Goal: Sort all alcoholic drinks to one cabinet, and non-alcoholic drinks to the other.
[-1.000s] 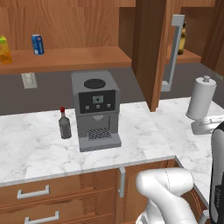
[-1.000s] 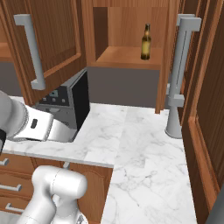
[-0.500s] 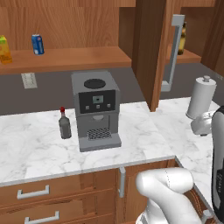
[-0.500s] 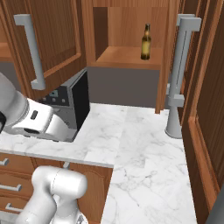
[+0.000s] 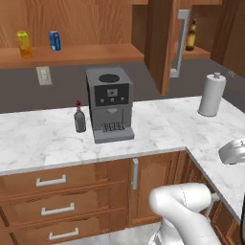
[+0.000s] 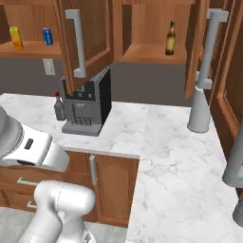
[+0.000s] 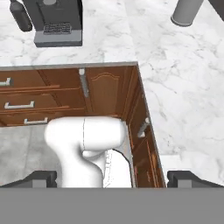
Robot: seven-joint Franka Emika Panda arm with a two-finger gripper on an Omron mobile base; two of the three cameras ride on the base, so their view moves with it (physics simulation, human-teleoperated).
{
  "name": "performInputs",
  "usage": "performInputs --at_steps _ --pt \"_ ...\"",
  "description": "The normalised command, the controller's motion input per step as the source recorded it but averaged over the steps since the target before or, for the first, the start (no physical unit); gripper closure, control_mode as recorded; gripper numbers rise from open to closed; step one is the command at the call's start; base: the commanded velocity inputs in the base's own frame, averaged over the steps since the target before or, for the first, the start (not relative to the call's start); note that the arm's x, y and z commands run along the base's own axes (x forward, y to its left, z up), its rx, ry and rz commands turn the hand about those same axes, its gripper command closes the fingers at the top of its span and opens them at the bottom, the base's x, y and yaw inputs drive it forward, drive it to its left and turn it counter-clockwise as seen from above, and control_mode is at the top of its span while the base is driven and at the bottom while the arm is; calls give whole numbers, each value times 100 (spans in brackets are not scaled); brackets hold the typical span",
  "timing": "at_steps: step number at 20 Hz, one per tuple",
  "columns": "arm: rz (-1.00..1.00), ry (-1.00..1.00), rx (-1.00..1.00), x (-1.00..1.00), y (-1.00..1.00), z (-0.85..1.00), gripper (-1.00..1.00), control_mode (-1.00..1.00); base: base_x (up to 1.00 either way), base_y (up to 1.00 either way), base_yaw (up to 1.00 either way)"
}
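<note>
My pincer (image 7: pixel 112 177) spread wide, empty, above the cabinets. Grey bottle (image 5: pixel 79 117) on counter beside coffee machine (image 5: pixel 108 104). Next, I reckon: reach it, grab the neck, join beer bottle (image 6: pixel 170 38).

Cut off at the hand view's top edge: grey bottle (image 7: pixel 20 16), coffee machine (image 7: pixel 56 19) and paper towel roll (image 7: pixel 186 12), each showing just a lower part. Too small to read: marks on the blue can (image 5: pixel 55 40) and juice carton (image 5: pixel 23 44). Partly hidden behind the open cabinet door (image 5: pixel 164 40): coffee machine.
</note>
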Motion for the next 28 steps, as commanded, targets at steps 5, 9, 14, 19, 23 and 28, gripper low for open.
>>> performInputs --at_steps 5,9,14,19,23,28 --pt "0 0 0 0 0 0 -100 100 -7 100 0" --pt "0 0 0 0 0 0 -100 100 14 100 0" --pt "0 0 0 0 0 0 -100 100 50 75 0" --pt "0 0 0 0 0 0 -100 100 91 9 0" --pt "0 0 0 0 0 0 -100 100 91 -17 0" --pt "0 0 0 0 0 0 -100 100 85 -7 0"
